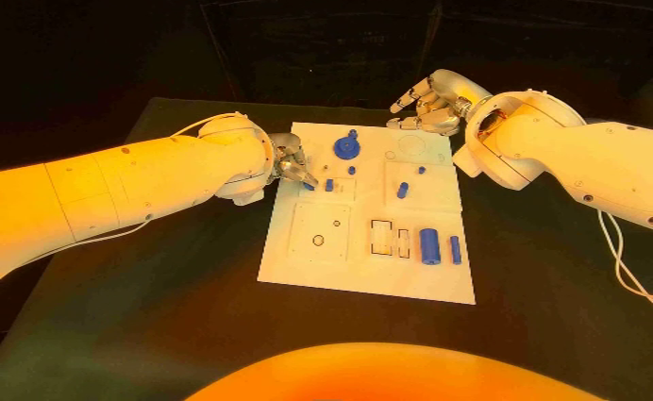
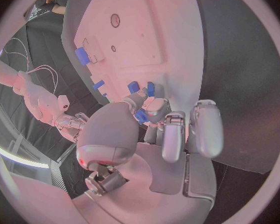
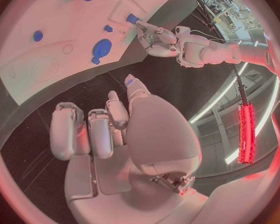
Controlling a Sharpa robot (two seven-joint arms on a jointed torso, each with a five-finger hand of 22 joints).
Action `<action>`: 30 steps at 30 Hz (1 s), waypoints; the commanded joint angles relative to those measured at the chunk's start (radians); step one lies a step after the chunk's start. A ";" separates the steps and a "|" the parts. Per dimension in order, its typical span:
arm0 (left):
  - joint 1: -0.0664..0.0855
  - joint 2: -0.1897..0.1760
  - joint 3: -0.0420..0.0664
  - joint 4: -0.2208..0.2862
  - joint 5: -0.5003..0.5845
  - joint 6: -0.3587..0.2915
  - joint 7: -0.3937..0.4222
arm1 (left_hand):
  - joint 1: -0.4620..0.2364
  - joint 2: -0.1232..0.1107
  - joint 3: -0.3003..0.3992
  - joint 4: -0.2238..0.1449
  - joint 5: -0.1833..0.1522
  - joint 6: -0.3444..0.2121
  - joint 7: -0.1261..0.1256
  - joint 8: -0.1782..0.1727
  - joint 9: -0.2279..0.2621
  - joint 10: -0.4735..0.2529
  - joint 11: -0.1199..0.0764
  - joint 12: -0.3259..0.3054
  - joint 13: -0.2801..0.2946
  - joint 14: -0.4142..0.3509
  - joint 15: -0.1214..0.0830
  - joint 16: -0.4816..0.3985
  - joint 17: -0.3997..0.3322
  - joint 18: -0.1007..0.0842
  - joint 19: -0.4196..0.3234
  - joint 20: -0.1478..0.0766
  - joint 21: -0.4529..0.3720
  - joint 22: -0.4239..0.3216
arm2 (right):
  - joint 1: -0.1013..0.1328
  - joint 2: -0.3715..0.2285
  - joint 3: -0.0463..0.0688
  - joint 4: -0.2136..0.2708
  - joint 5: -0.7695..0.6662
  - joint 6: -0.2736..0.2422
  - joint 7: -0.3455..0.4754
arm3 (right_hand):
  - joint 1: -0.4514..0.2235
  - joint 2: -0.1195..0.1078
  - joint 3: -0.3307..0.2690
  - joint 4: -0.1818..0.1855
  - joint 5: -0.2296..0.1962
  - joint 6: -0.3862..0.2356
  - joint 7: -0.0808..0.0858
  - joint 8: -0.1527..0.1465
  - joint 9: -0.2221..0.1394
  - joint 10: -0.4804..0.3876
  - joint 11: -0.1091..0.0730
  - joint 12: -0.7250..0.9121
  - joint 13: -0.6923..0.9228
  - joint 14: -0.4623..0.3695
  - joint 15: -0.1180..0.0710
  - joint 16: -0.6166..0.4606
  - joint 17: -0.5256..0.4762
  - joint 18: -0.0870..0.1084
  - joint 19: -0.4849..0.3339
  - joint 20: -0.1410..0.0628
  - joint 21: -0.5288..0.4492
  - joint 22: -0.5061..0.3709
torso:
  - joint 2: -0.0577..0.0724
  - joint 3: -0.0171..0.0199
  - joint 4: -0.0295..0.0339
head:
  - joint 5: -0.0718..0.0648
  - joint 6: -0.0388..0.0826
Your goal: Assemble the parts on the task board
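Note:
The white task board (image 1: 357, 259) lies mid-table. My left hand (image 1: 289, 167) is at the board's left edge, and its thumb and a finger pinch a small blue part (image 2: 141, 116); whether that part sits in the board I cannot tell. Two more small blue parts (image 2: 134, 86) stand just past those fingertips. My right hand (image 1: 428, 104) hovers beyond the board's far right corner, fingers apart and holding nothing. A round blue part with a stub (image 1: 348, 147) lies near the far edge. A large blue cylinder (image 1: 430, 246) and a thinner one (image 1: 455, 249) lie at the near right.
Small blue pegs (image 1: 403, 190) stand in the board's right middle. Rectangular recesses (image 1: 382, 238) and a round hole (image 1: 319, 241) mark the near half. The black table (image 1: 163, 325) surrounds the board. The right wrist view shows my left hand (image 3: 155, 35) over the board (image 3: 65, 30).

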 commanded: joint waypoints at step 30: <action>0.001 0.047 -0.003 -0.055 -0.005 0.069 -0.042 | -0.142 -0.050 -0.015 0.021 0.006 0.044 -0.017 0.032 -0.005 0.036 -0.012 0.037 0.028 0.106 -0.014 0.003 0.263 -0.005 0.036 -0.012 0.028 0.074 | 0.002 0.003 0.001 0.002 0.001 0.004 0.003 | 0.000 0.009 -0.005 0.002 0.006 -0.005 0.000 0.007 -0.001 -0.008 -0.001 -0.002 -0.002 0.065 -0.009 -0.005 0.088 0.018 -0.003 0.001 -0.004 -0.001 | 0.001 0.0003 -0.0007 | -0.005 -0.002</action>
